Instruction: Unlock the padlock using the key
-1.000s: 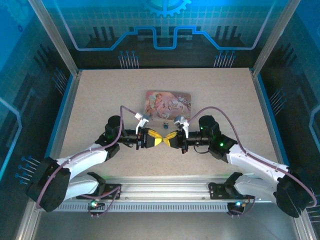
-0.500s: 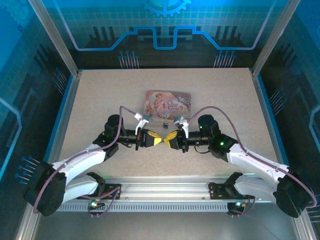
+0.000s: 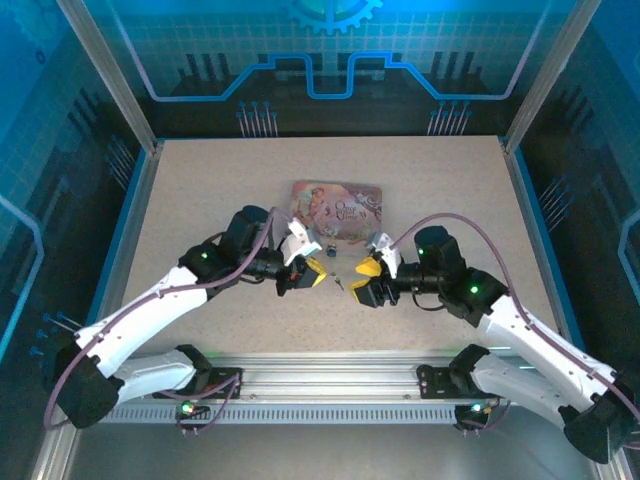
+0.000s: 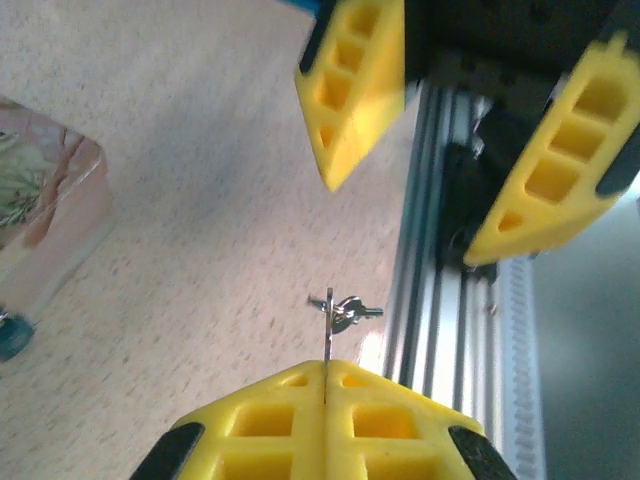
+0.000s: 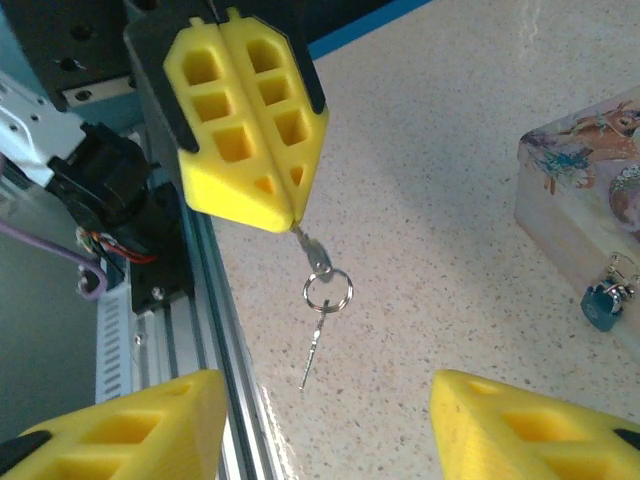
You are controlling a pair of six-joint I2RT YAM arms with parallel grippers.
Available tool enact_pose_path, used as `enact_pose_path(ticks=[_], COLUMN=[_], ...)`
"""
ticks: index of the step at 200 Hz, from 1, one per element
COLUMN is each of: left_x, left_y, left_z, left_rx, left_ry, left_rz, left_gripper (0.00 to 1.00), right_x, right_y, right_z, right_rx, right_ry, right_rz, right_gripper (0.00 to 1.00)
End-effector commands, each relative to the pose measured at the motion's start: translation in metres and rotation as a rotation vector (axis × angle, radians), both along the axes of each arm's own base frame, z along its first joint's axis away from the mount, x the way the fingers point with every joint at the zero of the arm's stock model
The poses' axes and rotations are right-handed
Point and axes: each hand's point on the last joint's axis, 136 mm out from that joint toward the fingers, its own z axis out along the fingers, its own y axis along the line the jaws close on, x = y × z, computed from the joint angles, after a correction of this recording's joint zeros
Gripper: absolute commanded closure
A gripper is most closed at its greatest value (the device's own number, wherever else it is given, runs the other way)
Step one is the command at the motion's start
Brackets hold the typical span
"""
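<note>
Speckled beige bench (image 3: 200,190) is carrying everything. The pink illustrated rectangular tin (image 3: 337,204) is lying mid-bench.

The left end effector (image 5: 290,218) is pinching its fingers together on the tiny silvery metal key (image 5: 314,258), holding it off the bench. A ring (image 5: 327,290) and a second thin key (image 5: 312,355) are dangling below. The right end effector (image 5: 328,400) is hanging spread apart, gripping nothing, facing the left one.

The tiny dark bluish-grey padlock (image 5: 603,303) is lying just beside the tin's near side.

Judging: the padlock is probably light, rigid and slick, so it is likely to skid when the key is pushing in. Best taken across the body's flat sides, leaving keyhole and shackle free. The key is thin and may be pivoting between the pads.
</note>
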Motion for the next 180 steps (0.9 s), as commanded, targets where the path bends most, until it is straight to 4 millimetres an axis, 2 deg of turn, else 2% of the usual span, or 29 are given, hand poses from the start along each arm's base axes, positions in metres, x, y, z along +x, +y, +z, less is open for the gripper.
enact_pose_path(ticks=[1, 30, 58, 89, 142, 180], left_x=[-0.017, -0.034, -0.041, -0.043, -0.048, -0.05], left_y=[0.021, 0.021, 0.021, 0.019, 0.011, 0.012], left_z=[-0.017, -0.006, -0.001, 0.0, 0.005, 0.005], left_rx=[0.242, 0.313, 0.379, 0.392, 0.344, 0.342], left_ry=[-0.031, -0.016, 0.041, 0.06, 0.077, 0.074], left_rz=[-0.071, -0.191, -0.24, -0.266, -0.299, -0.308], left_gripper=[1.0, 1.0, 1.0, 1.0, 1.0, 1.0], right_x=[-0.002, -0.011, -0.021, -0.023, -0.022, -0.036], right_y=[0.002, 0.021, 0.036, 0.038, 0.044, 0.054], right_z=[-0.003, -0.007, -0.007, -0.008, 0.001, 0.003], right_rx=[-0.05, -0.037, -0.001, 0.001, 0.069, 0.109], right_ry=[0.037, 0.037, 0.039, 0.033, 0.016, 0.057], right_rz=[0.044, 0.145, 0.227, 0.246, 0.25, 0.34], right_gripper=[0.48, 0.51, 0.56, 0.65, 0.68, 0.68])
